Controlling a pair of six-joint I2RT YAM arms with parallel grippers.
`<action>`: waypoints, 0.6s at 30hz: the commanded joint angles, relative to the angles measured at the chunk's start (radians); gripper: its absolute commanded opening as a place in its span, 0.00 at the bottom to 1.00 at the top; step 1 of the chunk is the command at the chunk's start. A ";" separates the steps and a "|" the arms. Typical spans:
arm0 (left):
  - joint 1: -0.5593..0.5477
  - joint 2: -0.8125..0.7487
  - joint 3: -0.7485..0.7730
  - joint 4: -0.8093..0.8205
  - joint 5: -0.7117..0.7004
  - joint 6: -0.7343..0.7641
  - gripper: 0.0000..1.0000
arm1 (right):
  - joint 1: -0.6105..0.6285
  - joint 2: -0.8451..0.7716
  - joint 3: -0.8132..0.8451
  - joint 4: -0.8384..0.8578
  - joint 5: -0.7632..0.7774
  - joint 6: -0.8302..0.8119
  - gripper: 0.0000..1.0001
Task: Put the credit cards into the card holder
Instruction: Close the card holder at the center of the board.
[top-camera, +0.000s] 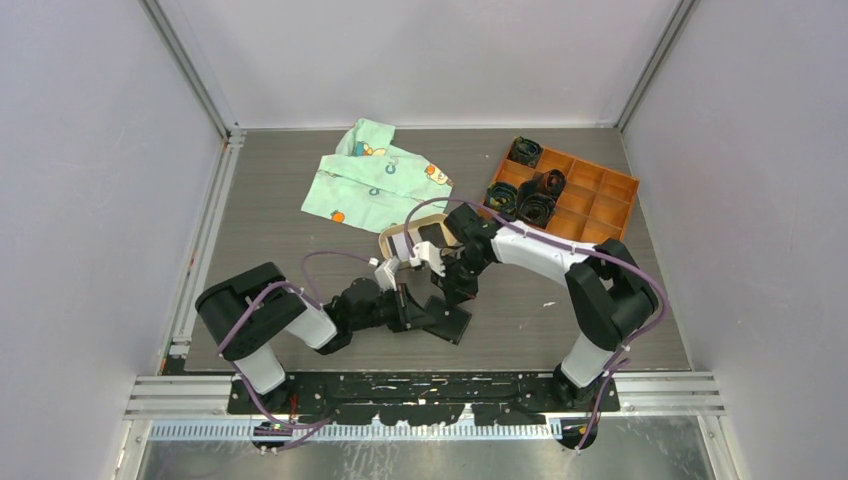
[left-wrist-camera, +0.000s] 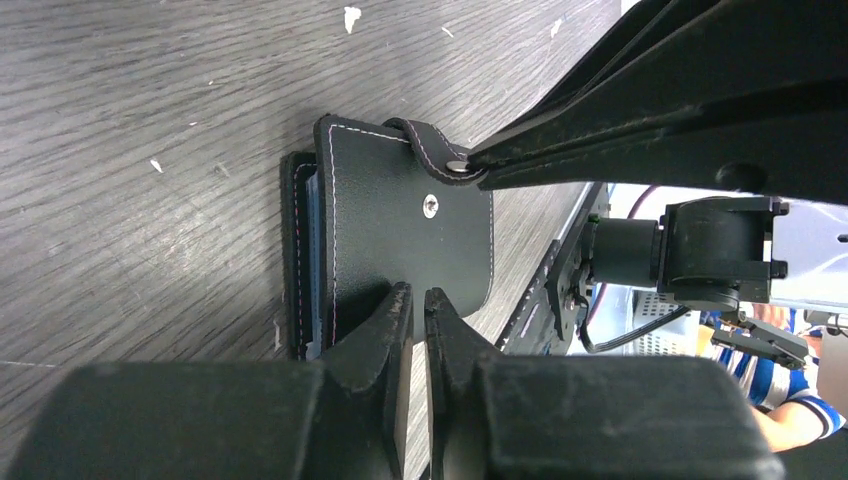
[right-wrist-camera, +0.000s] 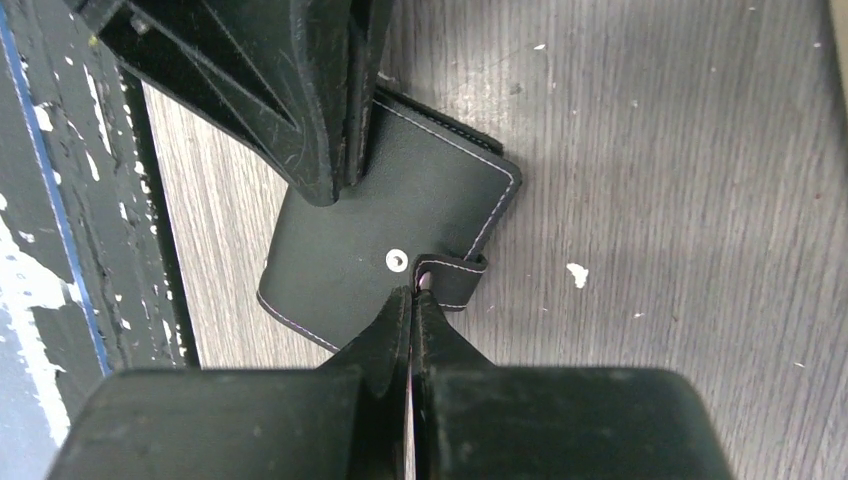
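Snugly, card holder (left-wrist-camera: 400, 235) in left claw (left-wrist-camera: 420, 300)

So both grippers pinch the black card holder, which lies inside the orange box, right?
Not quite: the left gripper and right gripper pinch the card holder, but it lies on the table, apart from the orange box. Both wrist views show it.

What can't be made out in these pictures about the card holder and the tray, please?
The card holder's inside: left wrist view, its cover hides it.
The tan tray's contents: top view, the right arm covers part.
The snap tab's end: right wrist view, pinched inside the right gripper.
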 joint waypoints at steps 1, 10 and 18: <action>-0.003 0.001 -0.011 0.059 -0.027 -0.003 0.10 | 0.035 -0.042 -0.014 0.006 0.052 -0.072 0.01; -0.003 -0.008 -0.017 0.055 -0.027 0.000 0.10 | 0.096 -0.047 -0.035 0.016 0.120 -0.108 0.01; -0.003 -0.004 -0.019 0.060 -0.024 -0.001 0.10 | 0.137 -0.052 -0.043 0.009 0.146 -0.133 0.01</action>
